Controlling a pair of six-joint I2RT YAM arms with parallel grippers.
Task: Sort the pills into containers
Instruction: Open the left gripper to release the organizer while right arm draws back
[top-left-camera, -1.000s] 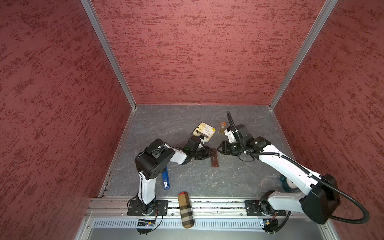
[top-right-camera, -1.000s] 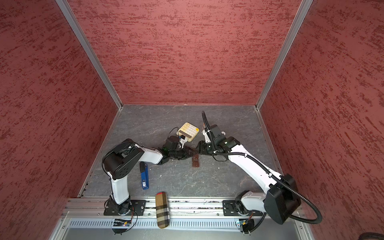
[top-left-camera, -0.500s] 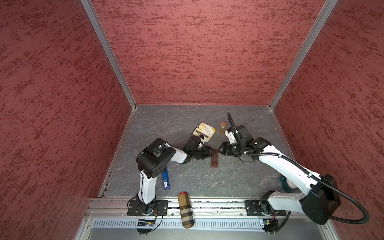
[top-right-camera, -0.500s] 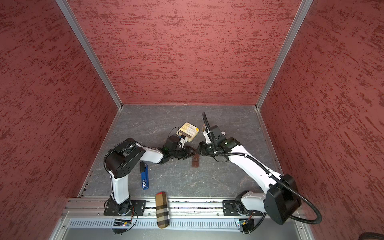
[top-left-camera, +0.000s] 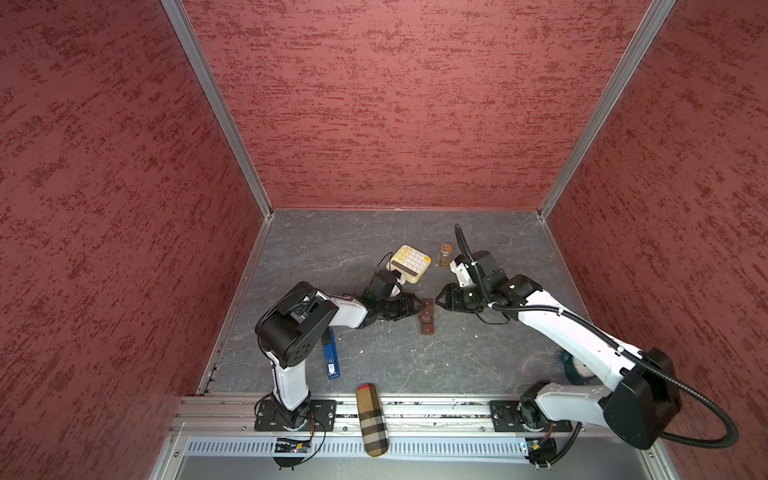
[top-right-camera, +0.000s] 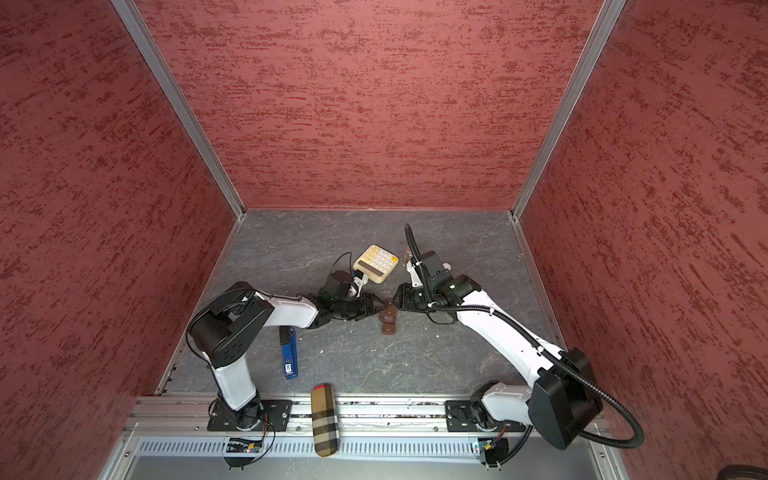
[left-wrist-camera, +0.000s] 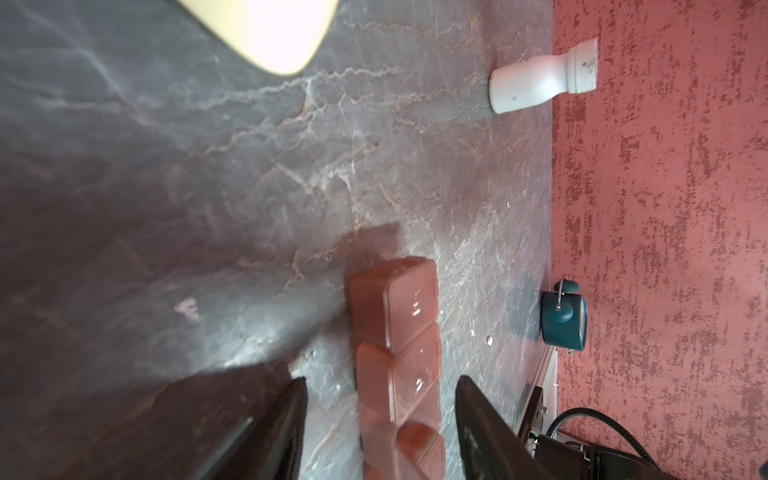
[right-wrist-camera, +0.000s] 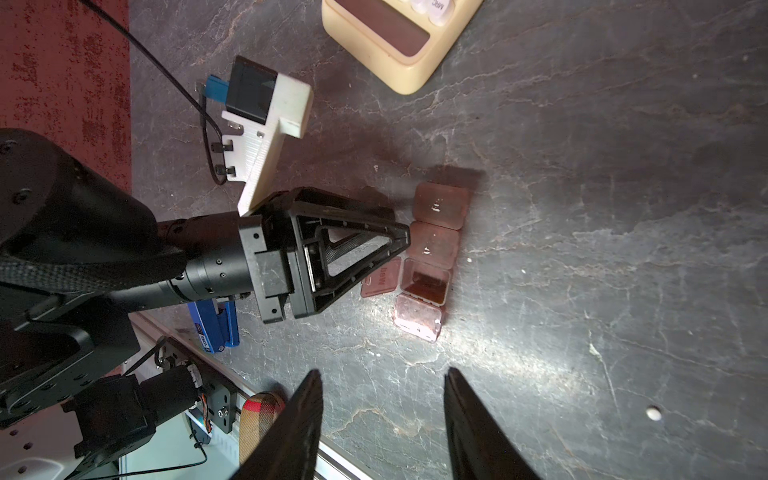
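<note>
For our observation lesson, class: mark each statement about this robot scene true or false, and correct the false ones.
1. One lid of the pill box is open. True.
2. The right gripper holds a pill. False: its jaws are open and empty.
3. The calculator lies on the pill box. False: it lies apart from it.
4. A white pill lies loose on the table. True.

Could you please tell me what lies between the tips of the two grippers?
The brown pill box: its far end sits between the left gripper and the right gripper, as both top views show.
</note>
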